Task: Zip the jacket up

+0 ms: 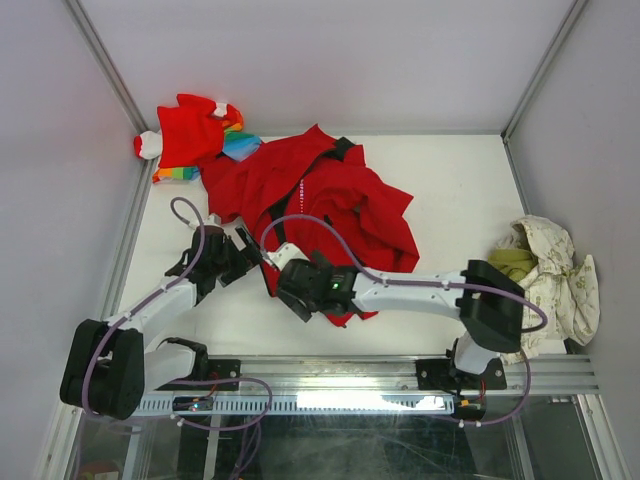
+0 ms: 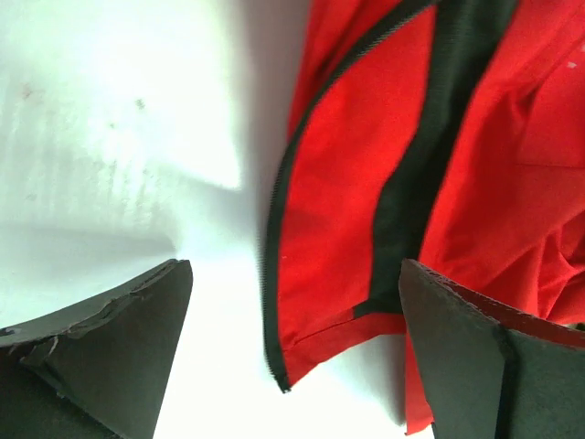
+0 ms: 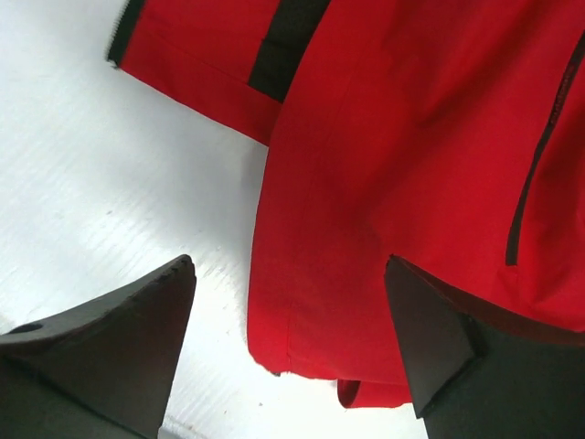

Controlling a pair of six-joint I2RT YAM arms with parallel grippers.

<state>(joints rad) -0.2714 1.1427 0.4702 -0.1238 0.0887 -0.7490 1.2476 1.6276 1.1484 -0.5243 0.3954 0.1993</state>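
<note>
On the middle of the tabletop (image 1: 460,200), the jacket (image 1: 330,200), rumpled and unzipped. Long axis far to near: dark collar toward the far edge, hem toward the arms, with the lower part fanned out to the right. Front open, with a strip of black lining (image 2: 430,155) running the length of one panel.

Left tool (image 2: 294,265) over the near-left corner of the hem, fingers spread wide apart, gripping nothing. Between them in the left wrist view, the dark zipper edge (image 2: 274,229) ending at the hem corner, with bare tabletop to its left. Right-hand finger overlapping red cloth; contact impossible to judge.

Right tool (image 3: 291,261) just beside the left one, over the hem further right, fingers likewise parted and clamped on nothing. Red hem fold beneath the gap, a thin dark seam (image 3: 539,155) off to the right.

At the far-left corner, a smaller red garment with rainbow stripes (image 1: 195,135), touching the jacket. At the right edge, a cream and olive cloth (image 1: 545,265), well apart from the jacket
</note>
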